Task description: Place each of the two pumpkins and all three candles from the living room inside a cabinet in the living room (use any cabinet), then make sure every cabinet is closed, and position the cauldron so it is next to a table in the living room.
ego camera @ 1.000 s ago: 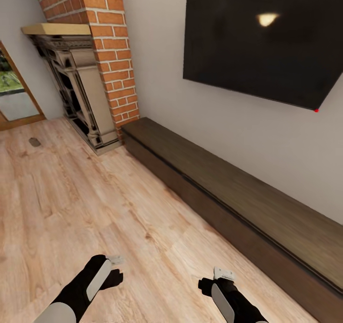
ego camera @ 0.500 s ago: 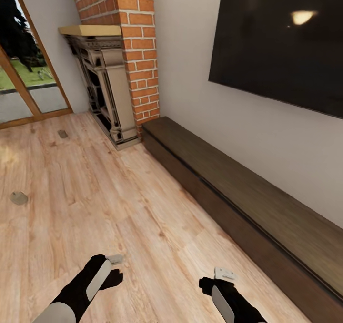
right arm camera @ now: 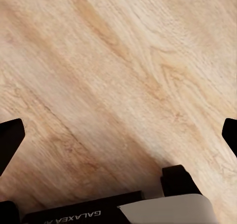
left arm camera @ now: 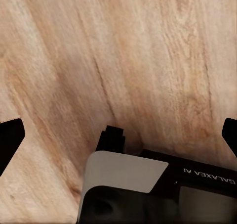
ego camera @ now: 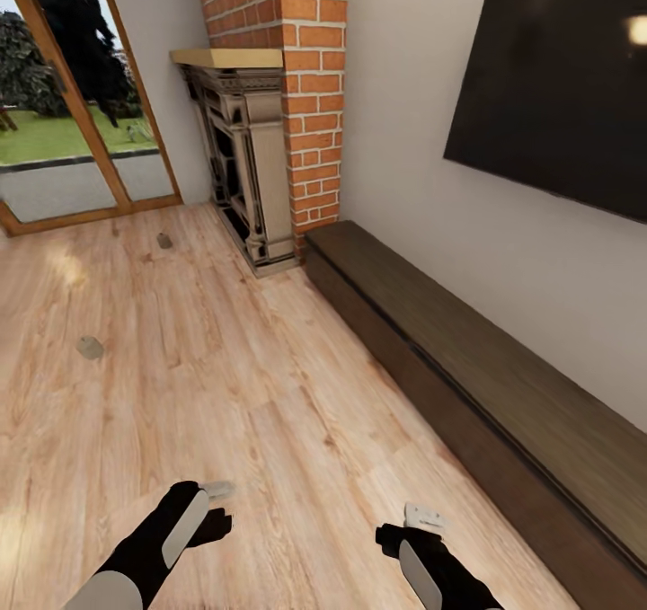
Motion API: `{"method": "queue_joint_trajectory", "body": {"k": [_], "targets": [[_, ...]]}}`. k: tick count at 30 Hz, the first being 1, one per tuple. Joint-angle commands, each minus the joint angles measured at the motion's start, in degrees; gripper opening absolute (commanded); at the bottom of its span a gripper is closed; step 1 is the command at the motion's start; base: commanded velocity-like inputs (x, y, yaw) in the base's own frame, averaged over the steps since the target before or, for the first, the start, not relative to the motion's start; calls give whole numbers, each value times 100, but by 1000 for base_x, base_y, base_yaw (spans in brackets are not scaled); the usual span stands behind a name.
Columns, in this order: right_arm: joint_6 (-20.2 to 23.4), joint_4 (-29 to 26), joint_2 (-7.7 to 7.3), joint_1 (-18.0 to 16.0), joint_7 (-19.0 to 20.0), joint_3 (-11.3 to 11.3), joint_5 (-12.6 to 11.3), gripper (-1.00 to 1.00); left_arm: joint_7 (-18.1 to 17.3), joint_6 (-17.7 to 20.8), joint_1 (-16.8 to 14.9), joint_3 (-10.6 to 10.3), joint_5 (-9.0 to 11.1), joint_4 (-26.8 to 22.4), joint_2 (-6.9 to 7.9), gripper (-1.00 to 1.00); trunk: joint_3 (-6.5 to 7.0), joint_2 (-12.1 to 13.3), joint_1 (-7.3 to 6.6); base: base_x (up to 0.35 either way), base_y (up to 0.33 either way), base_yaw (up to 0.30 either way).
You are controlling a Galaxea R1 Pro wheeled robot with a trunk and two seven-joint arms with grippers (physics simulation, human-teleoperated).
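Along the right wall runs the cabinet, its drawer fronts flush and shut, beside the fireplace surround. Two candles lie on the floor: one out in the open, another, small and probably the same kind, nearer the glass door. Left gripper and right gripper hang over bare boards, fingers spread wide, holding nothing

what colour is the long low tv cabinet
Dark brown wood grain, clearest in the head view: the cabinet.

Head high; wrists near floor
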Motion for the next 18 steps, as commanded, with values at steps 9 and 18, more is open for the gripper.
{"method": "queue_joint_trajectory", "body": {"k": [9, 18], "targets": [[-12, 19, 3, 0, 0, 0, 4, 100, -26, 0, -1, 11, 23, 0, -4, 100, 127, 362, -198, 0, 0, 270], [-12, 27, -1, 0, 0, 0, 5, 100, -33, -2, 0, 4, 23, 0, 4, 100, 253, 723, -396, 0, 0, 270]]}}
